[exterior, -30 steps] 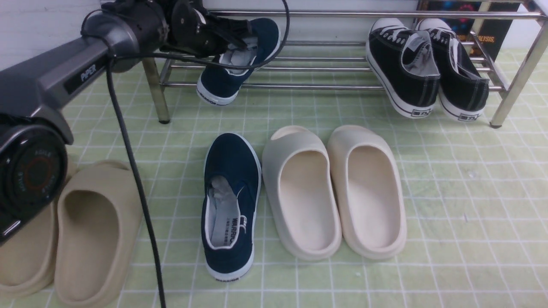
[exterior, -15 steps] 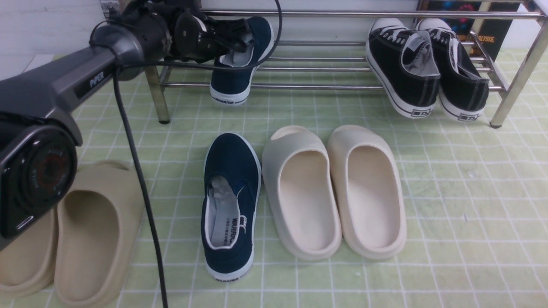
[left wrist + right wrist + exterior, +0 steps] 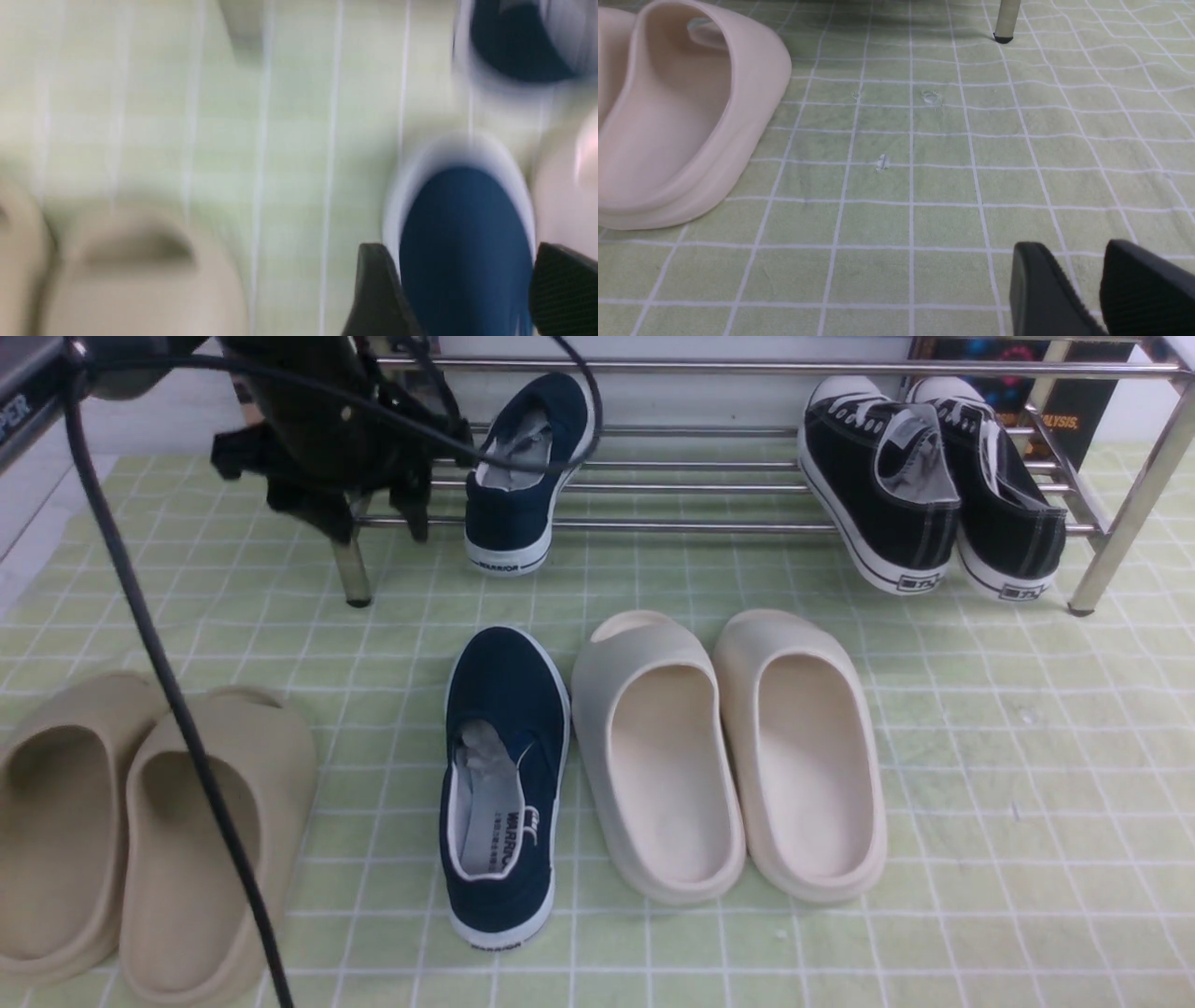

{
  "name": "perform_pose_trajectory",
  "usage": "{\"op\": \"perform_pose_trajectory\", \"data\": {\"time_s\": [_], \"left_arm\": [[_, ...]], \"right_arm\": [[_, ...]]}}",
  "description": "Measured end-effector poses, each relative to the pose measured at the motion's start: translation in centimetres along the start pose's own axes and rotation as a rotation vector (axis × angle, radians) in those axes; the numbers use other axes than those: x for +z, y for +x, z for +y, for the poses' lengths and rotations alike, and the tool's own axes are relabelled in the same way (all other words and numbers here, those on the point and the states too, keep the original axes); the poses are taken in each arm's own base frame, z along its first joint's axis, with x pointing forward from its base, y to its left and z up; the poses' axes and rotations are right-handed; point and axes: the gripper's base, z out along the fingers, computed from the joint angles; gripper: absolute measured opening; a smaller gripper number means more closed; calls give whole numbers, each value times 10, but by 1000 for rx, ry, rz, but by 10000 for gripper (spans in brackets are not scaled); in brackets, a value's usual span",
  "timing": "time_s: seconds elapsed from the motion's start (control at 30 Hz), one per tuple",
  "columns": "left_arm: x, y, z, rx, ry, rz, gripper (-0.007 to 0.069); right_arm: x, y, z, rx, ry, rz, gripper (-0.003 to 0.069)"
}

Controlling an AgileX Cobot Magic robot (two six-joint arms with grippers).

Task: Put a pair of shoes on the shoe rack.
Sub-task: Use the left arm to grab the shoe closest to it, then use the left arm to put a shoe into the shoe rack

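One navy blue canvas slip-on with a white rubber sole [image 3: 523, 476] sits on the lower bars of the low chrome metal shoe rack [image 3: 700, 525]. Its toe points to the back and its heel overhangs the front bar. Its partner [image 3: 504, 775] lies flat on the pale green checked mat [image 3: 980, 756] in front of the rack, just beside a pair of cream foam slides [image 3: 728, 756].

The left gripper [image 3: 369, 518] hangs by the rack's left leg, near the racked shoe but apart from it, with its black fingers [image 3: 378, 294] spread wide and holding nothing. In the blurred left wrist view the toe of the floor shoe [image 3: 467, 252] shows between them, ungripped.

The right gripper [image 3: 1083, 289] is low over bare mat, its tips close with only a thin gap between them — whether it is fully closed I cannot tell.

Two black lace-up sneakers with white toe caps [image 3: 934, 485] lean on the rack's right end, and a pair of beige foam slides [image 3: 140, 831] lies at the mat's left edge.
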Motion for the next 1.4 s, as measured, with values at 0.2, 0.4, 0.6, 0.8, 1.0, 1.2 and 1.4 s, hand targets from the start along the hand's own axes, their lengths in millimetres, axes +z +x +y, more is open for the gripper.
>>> {"op": "perform_pose_trajectory", "data": {"time_s": [0.2,0.4,0.6,0.8,1.0,1.2,1.4], "left_arm": [[52,62,-15,26,107,240,423],[89,89,-25,71,32,180,354],[104,90,-20,20,-76,131,45],[68,89,-17,63,-113,176,-10],[-3,72,-37,141,60,107,-9],[-7,9,-73,172,207,-4,-9],[43,-51,-92,170,180,-109,-9]], "right_arm": [[0,0,0,0,0,0,238],[0,0,0,0,0,0,238],[0,0,0,0,0,0,238],[0,0,0,0,0,0,238],[0,0,0,0,0,0,238],[0,0,0,0,0,0,238],[0,0,0,0,0,0,238]]}}
